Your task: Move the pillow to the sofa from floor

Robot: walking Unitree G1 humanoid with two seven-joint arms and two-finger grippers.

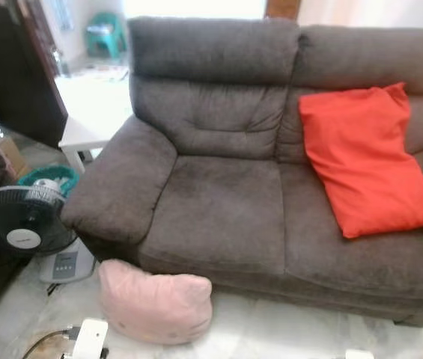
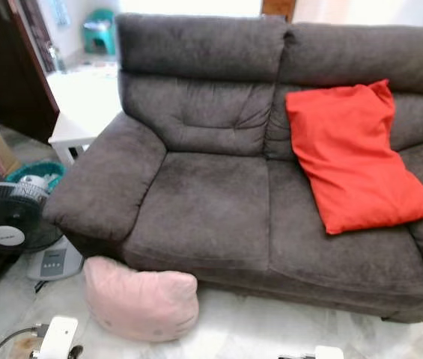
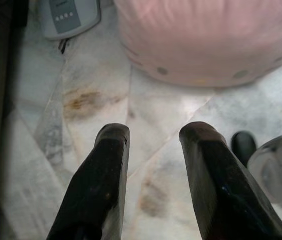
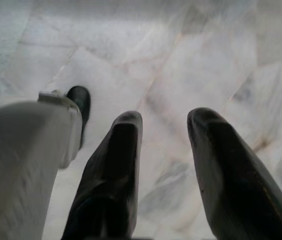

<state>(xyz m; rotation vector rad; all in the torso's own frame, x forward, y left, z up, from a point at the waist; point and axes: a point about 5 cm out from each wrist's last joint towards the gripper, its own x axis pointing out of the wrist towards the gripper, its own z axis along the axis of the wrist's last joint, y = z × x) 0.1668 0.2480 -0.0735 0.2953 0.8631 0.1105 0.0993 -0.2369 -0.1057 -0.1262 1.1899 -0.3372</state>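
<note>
Resting on the marble floor (image 1: 271, 329) against the front edge of the dark grey sofa (image 1: 226, 209), below its left armrest, the pink pillow (image 1: 155, 305) looked soft, light and easily squashed, best pinched at an upper corner or along a side seam. The left claw (image 3: 153, 137) hovered above the tiles just short of the pillow, fingers apart and empty; the right claw (image 4: 165, 125) hung over bare floor, also spread. A red cushion (image 1: 368, 157) occupied the right seat, leaving the left seat free. A standing fan (image 1: 24, 224) and a white side table (image 1: 84, 134) crowded the sofa's left end.
</note>
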